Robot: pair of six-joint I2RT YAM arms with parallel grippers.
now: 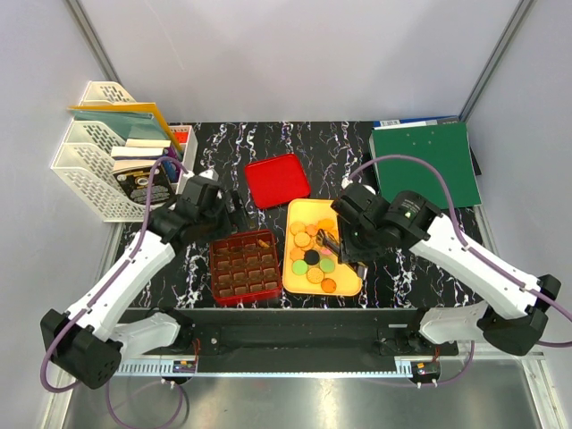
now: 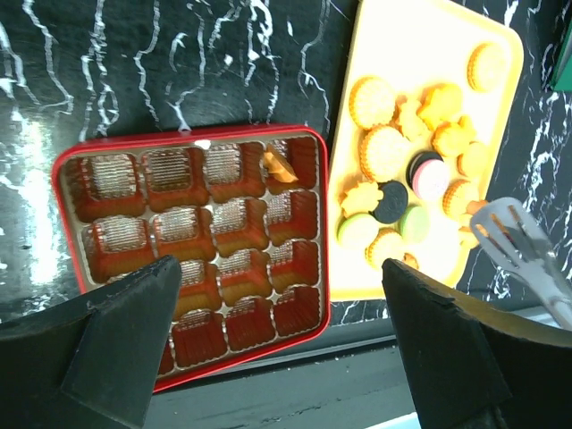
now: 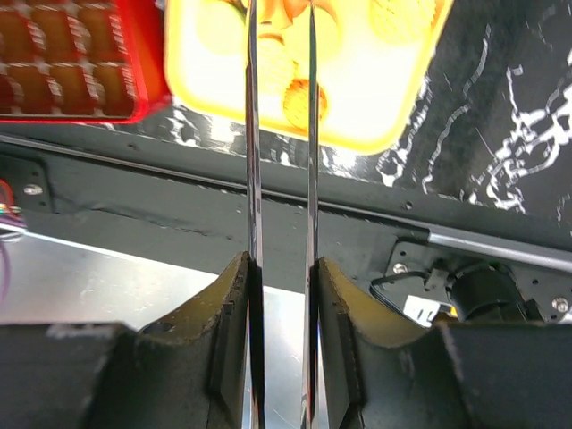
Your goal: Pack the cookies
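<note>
The left arm [image 1: 134, 268] reaches from its base toward 1 o'clock, wrist bent down, so the left pincer [image 2: 279, 268] hangs over the red grid box [image 1: 243, 266] with its jaws spread wide. One orange cookie [image 2: 281, 167] sits in the cell at the box's 1 o'clock corner, at 12 o'clock from that pincer in the wrist view. At 3 o'clock of the box, just beside it, lies the yellow tray [image 2: 420, 45] holding the cookies [image 2: 393, 152]. They are small round and flower-shaped biscuits, mostly orange, with green, pink and black ones in the near half. The right arm [image 1: 465, 255] stretches in toward 10 o'clock, and the right pincer [image 3: 281, 264] is clamped on metal tongs [image 3: 253, 134]. The tong tips stand over the tray among the orange cookies, at 10 o'clock from the pincer; whether they pinch one I cannot tell
</note>
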